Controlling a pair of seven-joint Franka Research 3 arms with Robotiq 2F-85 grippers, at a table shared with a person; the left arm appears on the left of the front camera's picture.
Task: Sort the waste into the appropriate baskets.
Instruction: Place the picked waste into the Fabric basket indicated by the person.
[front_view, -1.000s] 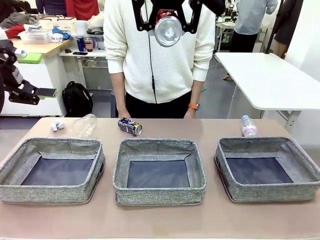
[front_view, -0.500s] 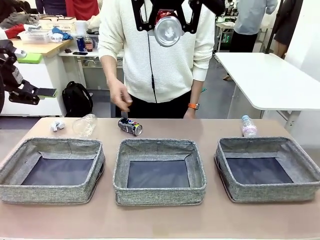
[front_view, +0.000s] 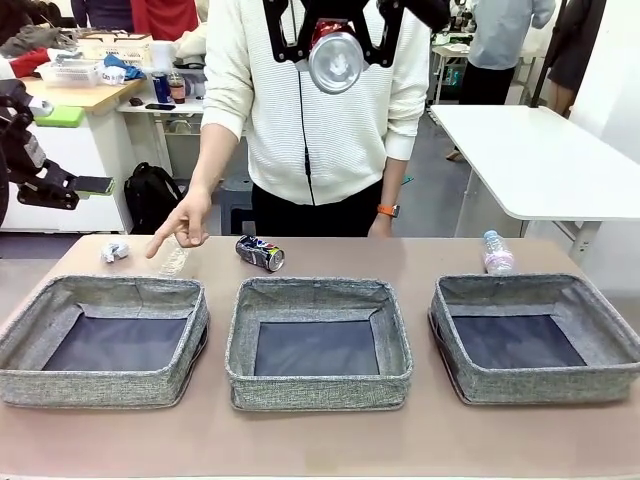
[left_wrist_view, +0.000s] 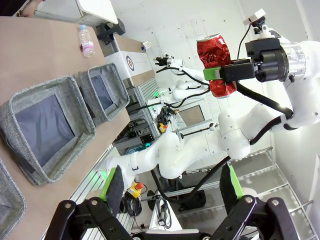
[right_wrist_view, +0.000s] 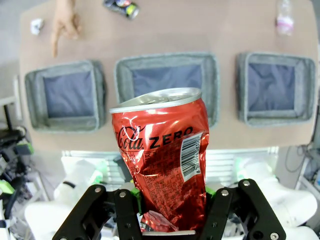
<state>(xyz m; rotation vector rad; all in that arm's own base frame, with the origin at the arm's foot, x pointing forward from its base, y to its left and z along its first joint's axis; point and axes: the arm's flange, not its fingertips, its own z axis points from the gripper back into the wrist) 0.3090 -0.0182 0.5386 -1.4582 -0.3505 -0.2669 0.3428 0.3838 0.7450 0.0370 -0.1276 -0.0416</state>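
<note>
High over the table's near side, my right gripper (front_view: 335, 48) is shut on the dented red soda can (front_view: 335, 60), which stands upright between the fingers in the right wrist view (right_wrist_view: 162, 150). My left gripper (left_wrist_view: 171, 186) is open and holds nothing, off the table's left side. On the far strip lie a white paper wad (front_view: 115, 250), a clear bottle (front_view: 172, 262), a dark blue can (front_view: 260, 252) and a pink-labelled bottle (front_view: 497, 253). The person's hand (front_view: 180, 228) points down over the clear bottle. Three grey baskets stand in a row: left (front_view: 100, 388), middle (front_view: 318, 392), right (front_view: 545, 388), all with bare dark bottoms.
The person stands at the far edge behind the middle basket, the other hand (front_view: 380, 225) resting at the table edge. A bare strip of tabletop (front_view: 320, 440) runs in front of the baskets. A white table (front_view: 540, 160) stands at the back right.
The person's hand has swung forward and down to point over the clear bottle at the far left. Both arms and the red can have stayed still.
</note>
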